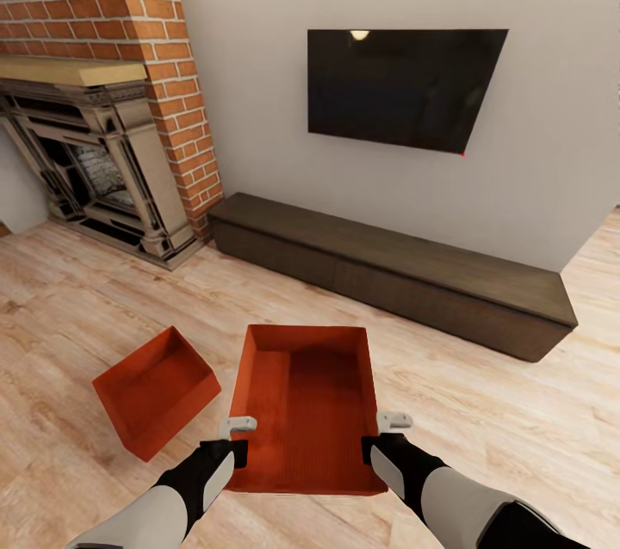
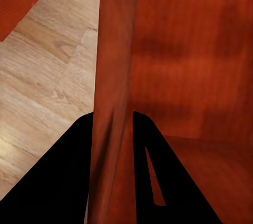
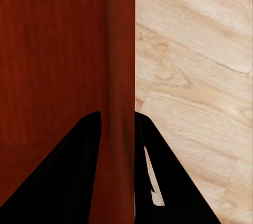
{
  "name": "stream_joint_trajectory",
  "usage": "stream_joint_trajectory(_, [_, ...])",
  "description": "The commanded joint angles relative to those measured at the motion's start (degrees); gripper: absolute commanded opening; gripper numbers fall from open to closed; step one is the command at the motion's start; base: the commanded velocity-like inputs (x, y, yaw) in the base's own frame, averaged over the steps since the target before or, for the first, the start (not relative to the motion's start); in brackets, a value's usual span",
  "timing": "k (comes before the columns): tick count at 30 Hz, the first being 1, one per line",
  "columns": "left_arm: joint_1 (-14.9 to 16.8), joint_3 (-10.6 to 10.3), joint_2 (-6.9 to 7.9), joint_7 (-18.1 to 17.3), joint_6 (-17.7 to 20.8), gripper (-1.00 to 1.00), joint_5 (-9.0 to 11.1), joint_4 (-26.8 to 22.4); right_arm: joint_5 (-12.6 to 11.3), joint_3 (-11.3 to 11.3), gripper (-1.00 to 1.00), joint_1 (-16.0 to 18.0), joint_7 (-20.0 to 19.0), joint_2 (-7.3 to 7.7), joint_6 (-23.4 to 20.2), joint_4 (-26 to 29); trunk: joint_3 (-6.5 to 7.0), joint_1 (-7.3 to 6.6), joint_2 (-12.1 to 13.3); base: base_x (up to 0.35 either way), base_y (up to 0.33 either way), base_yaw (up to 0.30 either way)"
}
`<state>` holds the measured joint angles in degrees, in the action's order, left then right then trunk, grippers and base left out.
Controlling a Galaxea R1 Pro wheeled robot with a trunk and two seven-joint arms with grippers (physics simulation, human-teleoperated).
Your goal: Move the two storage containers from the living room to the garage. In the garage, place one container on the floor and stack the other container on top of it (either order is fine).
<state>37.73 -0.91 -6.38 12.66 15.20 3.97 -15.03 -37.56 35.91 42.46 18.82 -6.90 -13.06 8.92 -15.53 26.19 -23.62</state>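
Two orange-red storage bins sit low in the head view, in a living room with a light wood plank floor (image 1: 517, 411). Behind them stands a red brick fireplace (image 1: 129, 33) with a pale mantel. Next to it, a long low dark-brown cabinet (image 1: 387, 274) runs along the pale wall. A black TV (image 1: 400, 89) hangs on the wall above the cabinet.

The bigger-looking bin (image 1: 310, 411) is right in front of the robot, open side up. Both arms reach to it. The left hand (image 1: 234, 441) pinches the bin's left wall near the close end. In the left wrist view the wall (image 2: 113, 76) runs between the two dark fingers (image 2: 58, 182). The right hand (image 1: 385, 437) pinches the right wall the same way. In the right wrist view that wall (image 3: 118, 76) sits between its fingers (image 3: 58, 176) too.

The second bin (image 1: 155, 390) is just beside the first, on the robot's left. It looks tilted and turned at an angle. The two bins are close but not touching.
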Motion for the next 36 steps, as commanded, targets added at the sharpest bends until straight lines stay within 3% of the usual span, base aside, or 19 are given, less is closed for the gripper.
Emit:
stream_joint_trajectory(1, [-0.02, -0.23, 0.05, 1.66, 0.37, -1.0, -0.28, 0.17, 1.99, -0.32, -1.0, 0.08, 0.6, 0.1, 1.73, 0.13, 0.0, 0.03, -0.1, 0.0, 0.0, 0.0])
stream_joint_trajectory(36, [-0.02, -0.23, 0.14, 1.39, 0.69, -1.0, -0.28, 0.26, 1.98, -0.32, -1.0, 0.08, 0.6, 0.12, 1.75, 0.13, 3.13, 0.03, -0.1, 0.0, 0.0, 0.0])
